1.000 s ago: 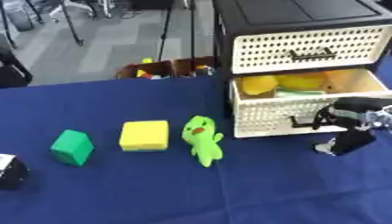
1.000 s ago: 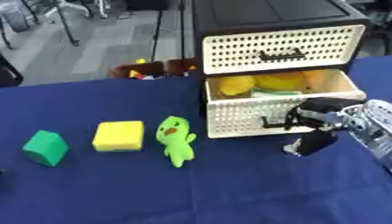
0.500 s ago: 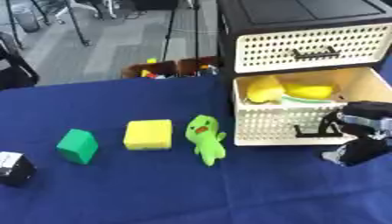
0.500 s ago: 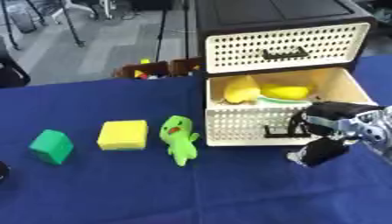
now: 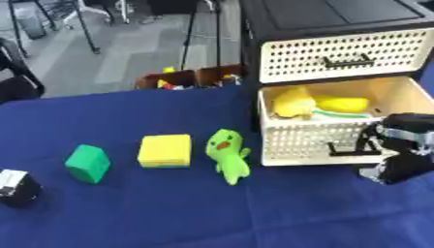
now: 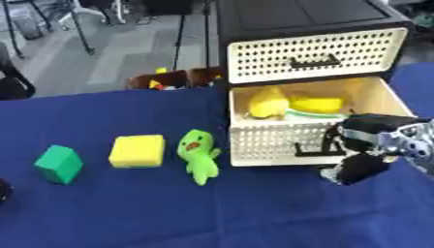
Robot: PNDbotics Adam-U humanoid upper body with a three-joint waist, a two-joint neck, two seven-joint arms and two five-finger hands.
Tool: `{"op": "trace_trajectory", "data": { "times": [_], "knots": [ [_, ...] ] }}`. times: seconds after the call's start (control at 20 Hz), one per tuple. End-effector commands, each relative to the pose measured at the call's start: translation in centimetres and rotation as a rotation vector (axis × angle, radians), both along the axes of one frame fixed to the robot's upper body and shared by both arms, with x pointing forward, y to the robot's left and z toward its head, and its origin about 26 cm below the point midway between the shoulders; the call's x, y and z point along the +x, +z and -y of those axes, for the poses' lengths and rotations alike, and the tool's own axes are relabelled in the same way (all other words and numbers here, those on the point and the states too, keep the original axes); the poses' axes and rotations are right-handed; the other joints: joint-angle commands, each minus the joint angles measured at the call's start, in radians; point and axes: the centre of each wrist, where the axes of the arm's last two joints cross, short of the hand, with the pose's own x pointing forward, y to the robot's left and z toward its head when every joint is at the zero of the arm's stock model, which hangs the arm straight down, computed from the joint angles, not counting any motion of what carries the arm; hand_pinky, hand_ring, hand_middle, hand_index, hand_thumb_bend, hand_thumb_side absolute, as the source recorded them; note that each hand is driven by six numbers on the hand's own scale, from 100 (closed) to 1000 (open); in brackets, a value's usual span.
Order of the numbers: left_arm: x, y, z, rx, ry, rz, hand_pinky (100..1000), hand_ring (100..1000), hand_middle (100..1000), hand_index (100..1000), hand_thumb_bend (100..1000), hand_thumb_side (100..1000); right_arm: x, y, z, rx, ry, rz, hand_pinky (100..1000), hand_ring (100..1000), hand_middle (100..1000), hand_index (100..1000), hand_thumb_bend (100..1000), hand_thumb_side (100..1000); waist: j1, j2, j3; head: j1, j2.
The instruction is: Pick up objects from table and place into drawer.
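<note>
- Right hand [image 6: 360,160], fingers hooked on the handle, at the open drawer's [image 6: 288,140] front.
- Green toy [image 6: 197,154], yellow block [image 6: 136,150], green block [image 6: 58,164] line the counter [image 6: 169,213] at 9 o'clock of the drawer.

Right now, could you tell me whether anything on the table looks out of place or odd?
Nothing stands out. The green block, yellow block and green plush toy lie in a row on the blue cloth, and the lower drawer stands open with yellow items inside, the right hand just before it.
</note>
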Motion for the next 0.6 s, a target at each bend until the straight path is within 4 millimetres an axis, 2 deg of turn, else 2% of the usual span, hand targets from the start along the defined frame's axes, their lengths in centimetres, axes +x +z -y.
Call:
{"op": "trace_trajectory", "data": {
  "times": [0.05, 0.35, 0.6],
  "knots": [
    [-0.3, 0.7, -0.3, 0.010, 0.010, 0.025, 477, 549, 640, 868, 230, 861, -0.2, 0.7, 0.6, -0.044, -0.034, 0.011, 100, 214, 101, 765, 272, 574, -0.002, -0.022, 0.001, 0.001, -0.002],
    [-0.3, 0.6, -0.4, 0.003, 0.018, 0.025, 476, 548, 639, 868, 228, 862, -0.5, -0.2, 1.4, -0.052, -0.063, -0.014, 100, 215, 103, 759, 264, 572, 0.000, -0.019, -0.005, 0.001, 0.000],
    [-0.3, 0.5, -0.4, 0.000, 0.021, 0.020, 475, 547, 638, 867, 228, 863, -0.8, -0.1, 1.0, -0.017, -0.040, 0.023, 100, 204, 100, 816, 296, 585, 0.003, -0.020, -0.009, 0.002, -0.001]
  ]
}}
